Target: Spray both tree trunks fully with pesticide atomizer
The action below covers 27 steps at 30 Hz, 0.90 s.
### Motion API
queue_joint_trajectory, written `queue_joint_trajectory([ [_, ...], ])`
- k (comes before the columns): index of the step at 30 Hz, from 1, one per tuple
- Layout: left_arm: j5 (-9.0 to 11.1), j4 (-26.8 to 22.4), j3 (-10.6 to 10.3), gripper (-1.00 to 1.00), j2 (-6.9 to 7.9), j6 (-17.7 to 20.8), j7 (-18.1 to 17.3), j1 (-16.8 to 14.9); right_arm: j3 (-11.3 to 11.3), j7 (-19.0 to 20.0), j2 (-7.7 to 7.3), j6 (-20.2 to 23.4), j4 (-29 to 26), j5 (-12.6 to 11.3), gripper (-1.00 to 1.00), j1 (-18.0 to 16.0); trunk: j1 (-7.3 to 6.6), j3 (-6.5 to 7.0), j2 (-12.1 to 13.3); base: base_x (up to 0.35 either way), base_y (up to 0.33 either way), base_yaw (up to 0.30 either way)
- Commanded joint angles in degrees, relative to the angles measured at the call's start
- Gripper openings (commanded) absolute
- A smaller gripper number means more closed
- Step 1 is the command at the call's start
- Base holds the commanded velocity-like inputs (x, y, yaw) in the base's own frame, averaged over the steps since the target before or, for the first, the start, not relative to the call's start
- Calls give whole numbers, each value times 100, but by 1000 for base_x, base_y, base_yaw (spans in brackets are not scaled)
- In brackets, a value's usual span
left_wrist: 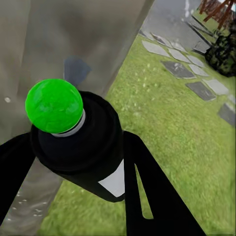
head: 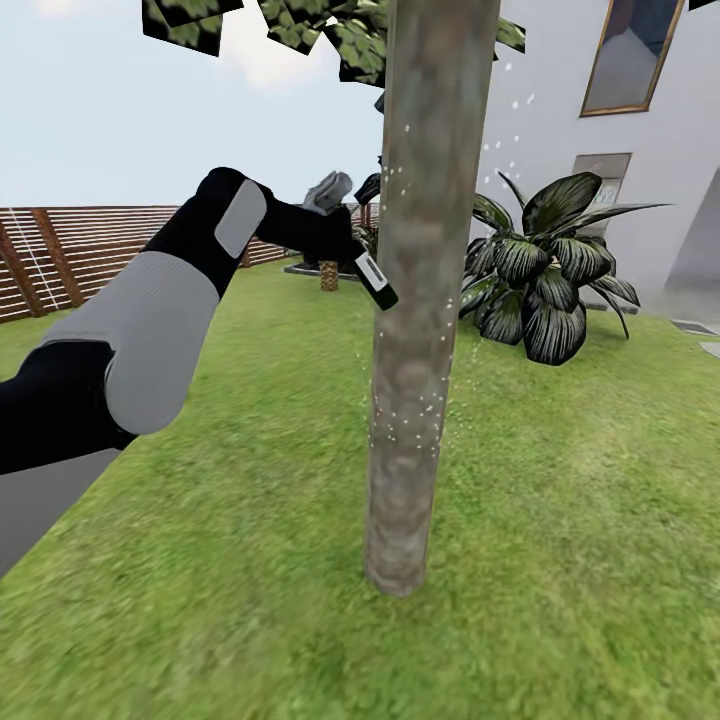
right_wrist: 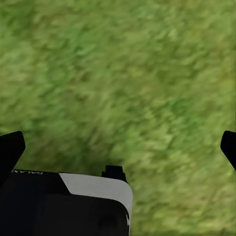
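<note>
A thick grey-brown tree trunk (head: 420,300) stands on the lawn right in front of me. My left gripper (head: 350,245) is shut on the pesticide atomizer (head: 372,275), a dark bottle with a white label and a pale grey spray head (head: 328,190), held tilted just left of the trunk. White pesticide specks (head: 410,415) dot the bark, and more float right of it. In the left wrist view the atomizer (left_wrist: 93,152) sits between black fingers (left_wrist: 147,191) and shows a bright green round spot (left_wrist: 54,105), with the trunk (left_wrist: 73,39) close behind. My right gripper (right_wrist: 119,147) hangs open over grass.
A dark broad-leaved plant (head: 545,270) grows right of the trunk against the white house wall (head: 560,90). A brown slatted fence (head: 80,250) closes the left side. Grey stepping stones (left_wrist: 187,69) cross the grass. Grass (head: 560,520) surrounds the trunk.
</note>
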Motion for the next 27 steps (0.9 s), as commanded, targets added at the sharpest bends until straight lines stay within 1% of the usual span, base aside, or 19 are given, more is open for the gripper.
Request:
queue_joint_trajectory([
  [1,-41,-1,35,-100,-5,29,-58,-7,9,-38,2,-35,26,55,100,-11,4,-13,-13,0,0,0],
  [10,-48,-121,6,-100,-5,20,-108,-7,9,-38,2,-35,26,55,100,-10,4,-13,-13,0,0,0],
  [12,-59,-92,-103,-100,-5,12,-102,-7,9,-38,2,-35,26,55,100,-13,4,-13,-13,0,0,0],
  [13,-65,-29,-410,-100,-5,-47,-92,-7,9,-38,2,-35,26,55,100,-14,4,-13,-13,0,0,0],
  [14,-68,38,-903,-100,-5,-142,-81,-7,9,-38,0,-35,26,55,100,-13,4,-13,-13,0,0,0],
  [15,-70,63,-1226,-100,-5,-203,-75,-7,9,-38,1,-35,26,55,100,-13,4,-13,-13,0,0,0],
  [16,-69,72,-1458,-100,-5,-264,-69,-7,9,-38,-1,-35,26,55,100,-12,4,-13,-13,0,0,0],
  [17,-66,71,-1543,-100,-5,-296,-69,-7,9,-38,-2,-35,26,55,100,-13,4,-13,-13,0,0,0],
  [19,-50,51,-1779,-100,-5,-418,-72,-7,9,-38,-5,-35,25,55,100,-12,4,-13,-13,0,0,0],
  [20,-45,43,-1823,-100,-5,-441,-79,-7,9,-38,-4,-35,25,55,100,-11,4,-13,-13,0,0,0],
  [23,-36,-7,-1879,-100,-5,-469,-111,-7,9,-38,-3,-35,26,55,100,-12,4,-13,-13,0,0,0],
  [24,-28,-146,-1892,-100,-5,-474,-138,-7,9,-38,-5,-35,26,55,100,-11,4,-13,-13,0,0,0],
  [25,-23,-302,-1899,-100,-5,-474,-247,-7,9,-38,-6,-35,26,55,100,-11,4,-13,-13,0,0,0],
  [27,-24,-455,-1901,-100,-5,-474,-442,-7,9,-38,-7,-35,26,55,100,-11,4,-13,-13,0,0,0],
])
